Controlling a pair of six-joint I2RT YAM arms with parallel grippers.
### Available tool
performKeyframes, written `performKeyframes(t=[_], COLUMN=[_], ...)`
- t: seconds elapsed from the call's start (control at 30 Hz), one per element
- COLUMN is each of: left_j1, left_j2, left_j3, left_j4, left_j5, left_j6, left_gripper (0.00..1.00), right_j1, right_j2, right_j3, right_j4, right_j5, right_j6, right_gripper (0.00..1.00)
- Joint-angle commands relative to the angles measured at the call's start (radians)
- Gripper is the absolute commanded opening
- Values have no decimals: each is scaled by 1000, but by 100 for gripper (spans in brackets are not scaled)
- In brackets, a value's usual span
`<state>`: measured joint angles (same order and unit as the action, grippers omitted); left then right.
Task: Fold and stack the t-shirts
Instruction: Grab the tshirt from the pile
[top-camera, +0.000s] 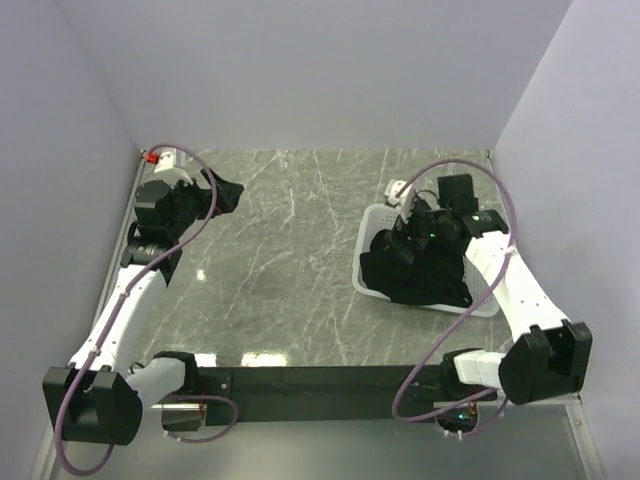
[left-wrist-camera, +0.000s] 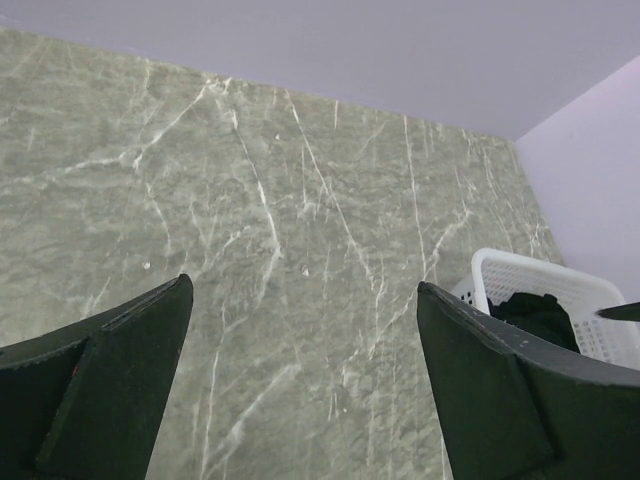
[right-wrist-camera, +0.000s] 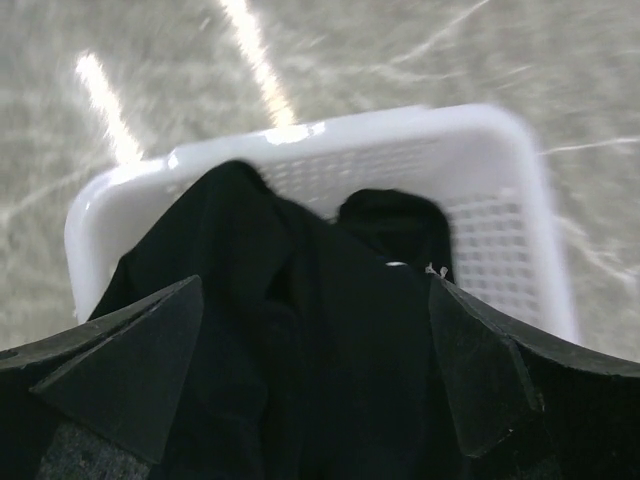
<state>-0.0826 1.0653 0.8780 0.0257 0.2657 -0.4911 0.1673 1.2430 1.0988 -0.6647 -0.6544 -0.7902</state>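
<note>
Floppy black cloth t-shirts (top-camera: 418, 275) lie heaped in the white plastic basket (right-wrist-camera: 420, 125), right of the overhead view. The right pincer (right-wrist-camera: 315, 295) hangs just above, jaws apart; best to pinch one top fold only. The left pincer (left-wrist-camera: 305, 290), also apart, hovers over the grey marbled tabletop (left-wrist-camera: 300, 150), upper left.

**Right gripper poised over a basket of black cloth**

From where the wrist looks down, the right gripper (right-wrist-camera: 315, 290) has its two dark jaws spread wide, one in each lower corner, with nothing caught between them. Under them is a rumpled heap of black t-shirts (right-wrist-camera: 230, 220), filling most of a white basket (right-wrist-camera: 300, 135) with perforated walls. A small white fleck (right-wrist-camera: 397, 265) shows on the cloth near the middle. Beyond the rim lies the grey-green marbled table (right-wrist-camera: 450, 60), streaked with bright reflections. The whole view is slightly blurred.
</note>
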Motion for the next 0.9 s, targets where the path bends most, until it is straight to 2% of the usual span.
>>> performKeyframes(t=[0.0, 0.23, 0.37, 0.4, 0.47, 0.57, 0.6, 0.67, 0.87], left_j1=[0, 0, 0, 0, 0, 0, 0, 0, 0], left_j2=[-51, -103, -119, -119, -119, -123, -126, -134, -140], left_j3=[-34, -65, -80, -80, -79, -71, -68, -68, -68], left_j4=[37, 2, 5, 3, -1, -7, -10, -13, -3], left_j5=[18, -5, -11, -11, -11, -14, -16, -20, -19], left_j6=[-6, -1, -6, -7, -7, -6, -6, -4, -7], left_gripper=[99, 99, 100, 99, 99, 100, 99, 99, 100], right_j1=[40, 47, 77, 87, 90, 92, 92, 84, 86], right_j2=[62, 99, 148, 162, 196, 219, 217, 172, 26], right_j3=[9, -17, -68, -66, -65, -45, -33, 7, 271], right_j4=[-136, -210, -113, -105, -70, -46, -50, -64, -90], right_j5=[16, 113, 229, 242, 271, 288, 280, 239, 72], right_j6=[-171, -265, -207, -196, -153, -97, -86, -63, 78], right_gripper=[99, 98, 91, 83, 75, 39, 15, 0, 0])
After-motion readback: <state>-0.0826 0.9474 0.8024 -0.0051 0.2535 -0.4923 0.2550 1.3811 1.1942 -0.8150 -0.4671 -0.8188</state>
